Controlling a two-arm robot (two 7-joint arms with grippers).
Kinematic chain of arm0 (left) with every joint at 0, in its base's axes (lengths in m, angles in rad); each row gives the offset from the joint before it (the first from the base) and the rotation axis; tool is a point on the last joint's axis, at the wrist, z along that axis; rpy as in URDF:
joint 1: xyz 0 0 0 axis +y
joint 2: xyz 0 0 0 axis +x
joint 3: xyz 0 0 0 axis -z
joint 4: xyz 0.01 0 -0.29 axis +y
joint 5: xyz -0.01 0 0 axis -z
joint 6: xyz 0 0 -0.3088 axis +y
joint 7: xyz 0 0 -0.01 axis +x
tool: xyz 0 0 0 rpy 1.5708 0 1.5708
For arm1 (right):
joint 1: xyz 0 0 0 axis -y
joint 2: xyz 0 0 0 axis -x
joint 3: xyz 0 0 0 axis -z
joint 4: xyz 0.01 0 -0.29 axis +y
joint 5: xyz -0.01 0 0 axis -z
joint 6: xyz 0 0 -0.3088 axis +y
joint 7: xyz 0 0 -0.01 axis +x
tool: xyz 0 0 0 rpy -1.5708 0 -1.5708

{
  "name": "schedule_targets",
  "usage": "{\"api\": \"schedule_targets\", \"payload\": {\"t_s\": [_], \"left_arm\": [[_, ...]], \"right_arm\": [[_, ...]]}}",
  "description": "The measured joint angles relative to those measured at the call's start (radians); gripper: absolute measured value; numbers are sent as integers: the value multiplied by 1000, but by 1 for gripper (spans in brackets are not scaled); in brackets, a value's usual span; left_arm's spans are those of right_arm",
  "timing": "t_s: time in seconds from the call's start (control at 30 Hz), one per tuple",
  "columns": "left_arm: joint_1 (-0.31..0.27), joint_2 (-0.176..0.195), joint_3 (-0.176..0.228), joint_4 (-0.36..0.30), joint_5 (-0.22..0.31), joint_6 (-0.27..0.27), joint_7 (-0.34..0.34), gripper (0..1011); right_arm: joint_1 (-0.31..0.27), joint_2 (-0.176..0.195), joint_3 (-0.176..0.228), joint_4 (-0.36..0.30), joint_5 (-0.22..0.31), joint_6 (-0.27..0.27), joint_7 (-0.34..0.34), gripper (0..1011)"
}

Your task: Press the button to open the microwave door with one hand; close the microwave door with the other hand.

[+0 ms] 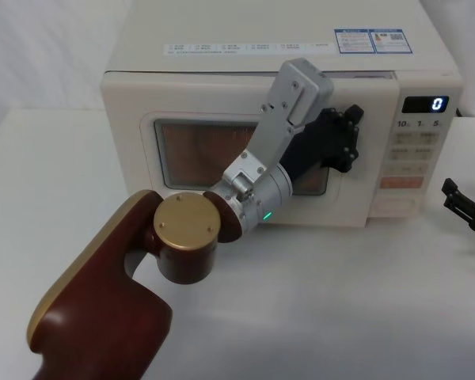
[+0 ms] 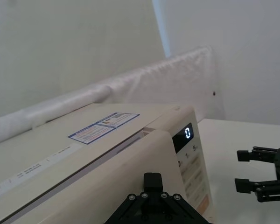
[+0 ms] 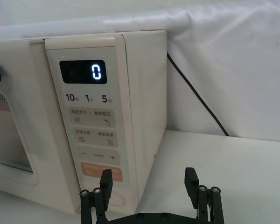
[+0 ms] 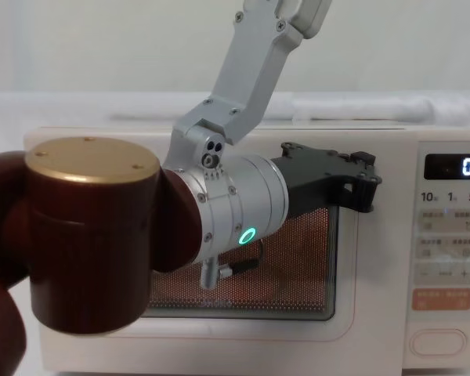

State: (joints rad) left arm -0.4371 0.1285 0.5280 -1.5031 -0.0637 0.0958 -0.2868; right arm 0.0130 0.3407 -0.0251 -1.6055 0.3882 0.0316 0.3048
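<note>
The cream microwave door with its dark window stands almost flush with the oven, and a thin gap shows along its top edge. My left gripper is shut with nothing in it, and its fingertips rest against the door's right edge beside the control panel, as also seen in the chest view. The button, a wide cream pill, sits at the bottom of the panel. My right gripper is open. It hovers low in front of the panel, a short way from the button and to the right of the microwave.
The display reads 0 above orange and pale keys. A black cable runs down behind the microwave's right side. A white table stretches in front. My left arm's brown and silver links cross before the door.
</note>
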Motion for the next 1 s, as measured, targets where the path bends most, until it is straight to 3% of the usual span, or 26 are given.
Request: {"api": "schedule_targets", "payload": {"t_s": [1.0], "left_arm": [[13, -65, -46, 24, 52, 9, 30, 0]], "right_arm": [[0, 0, 0, 0, 0, 0, 0, 1002]]}}
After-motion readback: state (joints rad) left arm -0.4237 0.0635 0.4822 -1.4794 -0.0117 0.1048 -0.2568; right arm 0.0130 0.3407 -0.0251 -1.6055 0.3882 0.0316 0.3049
